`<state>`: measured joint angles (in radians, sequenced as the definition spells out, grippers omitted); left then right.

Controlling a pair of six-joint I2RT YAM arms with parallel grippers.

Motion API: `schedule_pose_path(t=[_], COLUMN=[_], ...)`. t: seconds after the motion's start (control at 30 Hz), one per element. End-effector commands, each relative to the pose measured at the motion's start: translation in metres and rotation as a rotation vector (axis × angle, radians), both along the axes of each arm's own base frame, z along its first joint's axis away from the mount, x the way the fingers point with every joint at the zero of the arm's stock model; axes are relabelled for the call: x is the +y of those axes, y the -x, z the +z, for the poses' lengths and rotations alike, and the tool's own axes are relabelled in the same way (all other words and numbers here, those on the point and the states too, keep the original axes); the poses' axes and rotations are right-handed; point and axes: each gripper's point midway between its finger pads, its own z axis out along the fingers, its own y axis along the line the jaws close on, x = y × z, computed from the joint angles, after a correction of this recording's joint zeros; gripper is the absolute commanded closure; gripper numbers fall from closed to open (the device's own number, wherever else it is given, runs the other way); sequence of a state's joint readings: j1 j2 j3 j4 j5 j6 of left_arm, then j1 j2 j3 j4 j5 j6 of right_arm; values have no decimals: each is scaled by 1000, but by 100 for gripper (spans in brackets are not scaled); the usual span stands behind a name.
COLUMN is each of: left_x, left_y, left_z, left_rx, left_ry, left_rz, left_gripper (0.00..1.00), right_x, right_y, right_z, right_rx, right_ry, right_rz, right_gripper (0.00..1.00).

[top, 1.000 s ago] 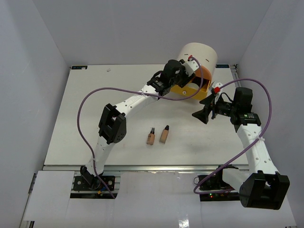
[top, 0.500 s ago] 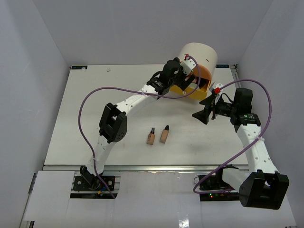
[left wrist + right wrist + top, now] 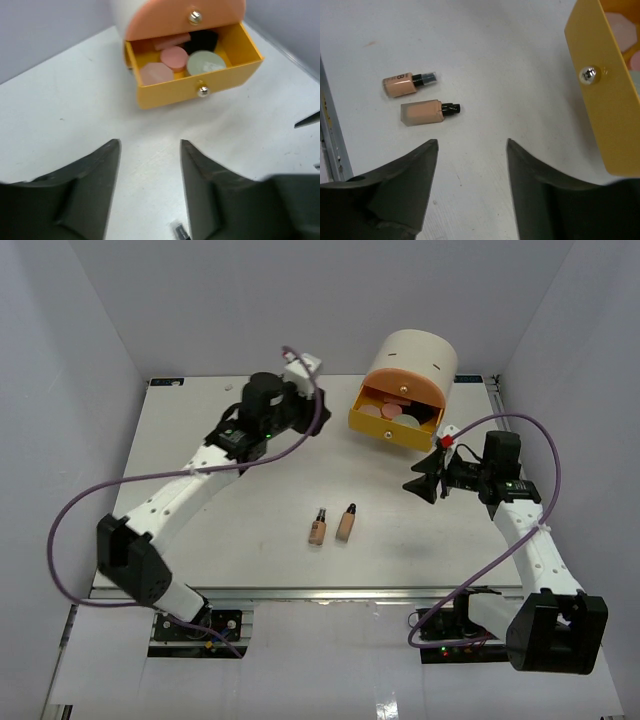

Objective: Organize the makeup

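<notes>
- The left gripper (image 3: 150, 147) is half open, and nothing is between its fingers; it points toward the yellow drawer (image 3: 165, 95) from well apart.
- The right gripper (image 3: 471, 145) is also parted and has hold of nothing. In the top view it is near the drawer's front, not touching it.
- The yellow drawer is pulled out of the cream cylinder organizer (image 3: 415, 355); the pink drawer (image 3: 165, 17) above it is shut.
- Inside the yellow drawer lie a pale green round jar (image 3: 206, 63), a pink round piece (image 3: 174, 57), a pale pink flat piece (image 3: 156, 75), a pink bar (image 3: 171, 41) and something black (image 3: 202, 40) at the back.
- Two beige bottles with black caps lie on their sides on the table (image 3: 250, 520), just beside each other: a round bottle (image 3: 400, 85) and a squarer bottle (image 3: 421, 111). Both are well apart from the drawer.
</notes>
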<state>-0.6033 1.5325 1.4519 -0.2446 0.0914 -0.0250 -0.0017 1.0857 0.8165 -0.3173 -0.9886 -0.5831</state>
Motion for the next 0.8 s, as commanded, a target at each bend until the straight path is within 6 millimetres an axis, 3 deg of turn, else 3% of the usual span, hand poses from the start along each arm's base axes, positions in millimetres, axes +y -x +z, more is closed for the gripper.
schedule_pose_path(t=[0.0, 0.03, 0.07, 0.2, 0.27, 0.57, 0.7, 0.77], left_x=[60, 66, 71, 80, 82, 91, 92, 93], left_y=[42, 48, 53, 59, 61, 59, 59, 59], left_z=[-28, -44, -40, -60, -66, -62, -61, -62], left_rx=[107, 123, 99, 104, 110, 84, 80, 81], left_ry=[162, 158, 177, 163, 155, 141, 140, 139], left_rz=[47, 61, 64, 72, 76, 120, 124, 127], left_gripper=[53, 53, 54, 58, 60, 59, 57, 56], right_x=[19, 15, 23, 23, 18, -6, -15, -18], right_y=[-20, -34, -38, -73, -95, -156, -188, -200], right_z=[-16, -19, -20, -25, -29, -55, -50, -38], right_rx=[-63, -97, -120, -181, -200, -202, -240, -266], right_ry=[212, 296, 343, 524, 612, 862, 897, 889], right_rz=[6, -32, -22, -63, -82, -210, -347, -413], right_gripper=[57, 62, 65, 73, 73, 73, 70, 64])
